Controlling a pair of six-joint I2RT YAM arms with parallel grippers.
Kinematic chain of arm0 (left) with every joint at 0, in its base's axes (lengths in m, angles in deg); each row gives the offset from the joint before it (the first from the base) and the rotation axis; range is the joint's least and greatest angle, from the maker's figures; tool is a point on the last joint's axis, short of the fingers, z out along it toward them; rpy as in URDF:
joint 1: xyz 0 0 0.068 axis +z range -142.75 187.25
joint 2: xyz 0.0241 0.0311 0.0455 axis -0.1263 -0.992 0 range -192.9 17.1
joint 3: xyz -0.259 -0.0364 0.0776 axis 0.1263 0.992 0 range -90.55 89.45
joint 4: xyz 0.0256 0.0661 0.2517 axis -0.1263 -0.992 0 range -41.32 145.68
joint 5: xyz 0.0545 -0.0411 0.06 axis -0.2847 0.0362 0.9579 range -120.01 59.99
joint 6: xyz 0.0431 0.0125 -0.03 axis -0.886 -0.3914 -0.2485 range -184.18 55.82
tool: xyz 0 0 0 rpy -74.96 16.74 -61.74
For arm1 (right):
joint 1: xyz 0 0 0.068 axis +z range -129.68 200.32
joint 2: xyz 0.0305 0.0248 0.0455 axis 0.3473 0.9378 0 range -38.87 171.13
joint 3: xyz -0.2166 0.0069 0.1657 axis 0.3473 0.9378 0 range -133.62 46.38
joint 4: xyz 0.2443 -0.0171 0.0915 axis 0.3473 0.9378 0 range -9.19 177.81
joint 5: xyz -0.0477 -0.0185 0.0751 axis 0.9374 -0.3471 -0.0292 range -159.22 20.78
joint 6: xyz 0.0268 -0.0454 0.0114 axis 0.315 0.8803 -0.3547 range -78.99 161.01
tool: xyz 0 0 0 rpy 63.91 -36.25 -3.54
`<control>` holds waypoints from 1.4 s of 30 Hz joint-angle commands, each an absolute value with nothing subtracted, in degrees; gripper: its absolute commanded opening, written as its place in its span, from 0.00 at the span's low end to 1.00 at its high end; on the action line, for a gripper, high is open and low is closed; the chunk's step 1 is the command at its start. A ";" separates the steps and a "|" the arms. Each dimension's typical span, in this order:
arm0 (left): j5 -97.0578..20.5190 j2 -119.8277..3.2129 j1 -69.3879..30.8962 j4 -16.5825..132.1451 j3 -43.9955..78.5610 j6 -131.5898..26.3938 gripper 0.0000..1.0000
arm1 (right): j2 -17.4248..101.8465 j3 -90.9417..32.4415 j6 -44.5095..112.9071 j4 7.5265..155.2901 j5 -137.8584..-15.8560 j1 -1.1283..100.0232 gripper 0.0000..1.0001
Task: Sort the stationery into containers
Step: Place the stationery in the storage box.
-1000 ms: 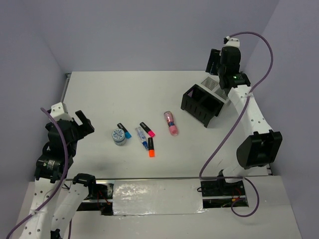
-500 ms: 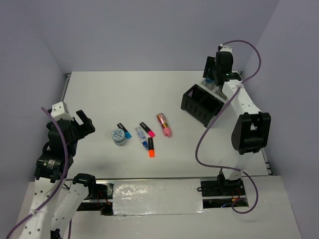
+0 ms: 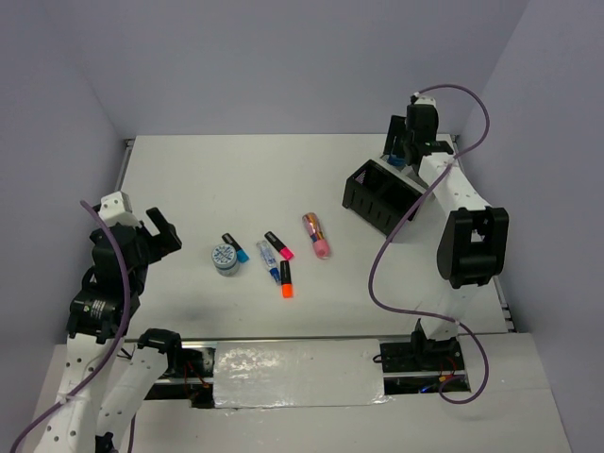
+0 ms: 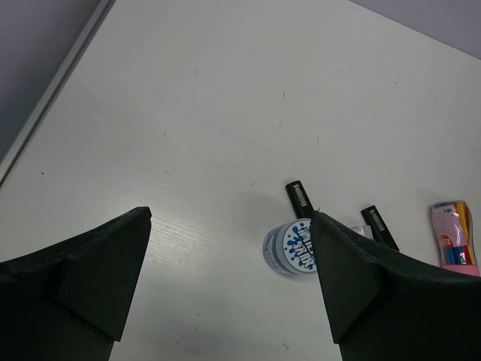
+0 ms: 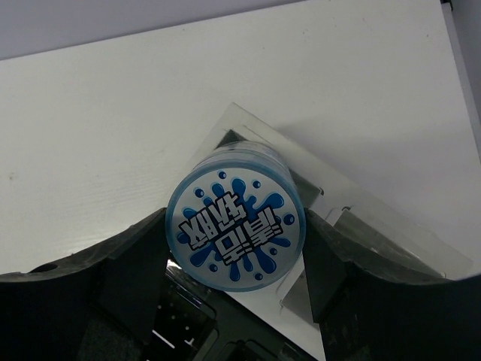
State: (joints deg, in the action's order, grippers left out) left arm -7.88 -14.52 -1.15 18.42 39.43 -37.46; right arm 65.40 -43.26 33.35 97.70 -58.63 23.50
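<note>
My right gripper (image 5: 234, 248) is shut on a round blue-white patterned roll (image 5: 234, 224) and holds it over the white mesh box (image 5: 353, 214), beside the black box (image 3: 380, 198). My left gripper (image 3: 156, 229) is open and empty above the table's left side. A second blue-white roll (image 3: 225, 257) stands mid-table; it also shows in the left wrist view (image 4: 291, 247). By it lie a blue-capped highlighter (image 3: 235, 247), a white-blue marker (image 3: 268, 260), a pink-capped highlighter (image 3: 278, 244), an orange-capped highlighter (image 3: 285, 279) and a pink capsule (image 3: 316, 235).
Grey walls close in the white table (image 3: 189, 179) at the back and both sides. The right arm's purple cable (image 3: 392, 245) hangs over the table's right part. A foil strip (image 3: 293, 363) runs along the near edge between the arm bases.
My right gripper has moved down with the roll, toward the white mesh box. The pink capsule turned and shifted slightly. The left arm barely moved.
</note>
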 commanded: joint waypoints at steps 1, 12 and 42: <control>-8.39 -14.81 -1.36 20.96 39.00 -38.86 0.99 | 61.85 -42.56 32.75 94.00 -59.37 23.05 0.00; -8.47 -15.60 -1.36 20.96 39.00 -38.86 0.99 | 63.87 -45.81 31.17 99.79 -58.32 22.43 0.10; -5.06 -16.74 -1.36 19.65 38.48 -37.90 0.99 | 57.82 -46.19 30.82 104.81 -67.20 28.65 1.00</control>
State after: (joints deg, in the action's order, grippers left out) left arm -7.44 -16.24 -1.17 18.36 39.43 -37.39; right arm 65.42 -48.75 30.51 106.94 -64.05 24.13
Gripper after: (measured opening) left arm 0.993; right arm 0.994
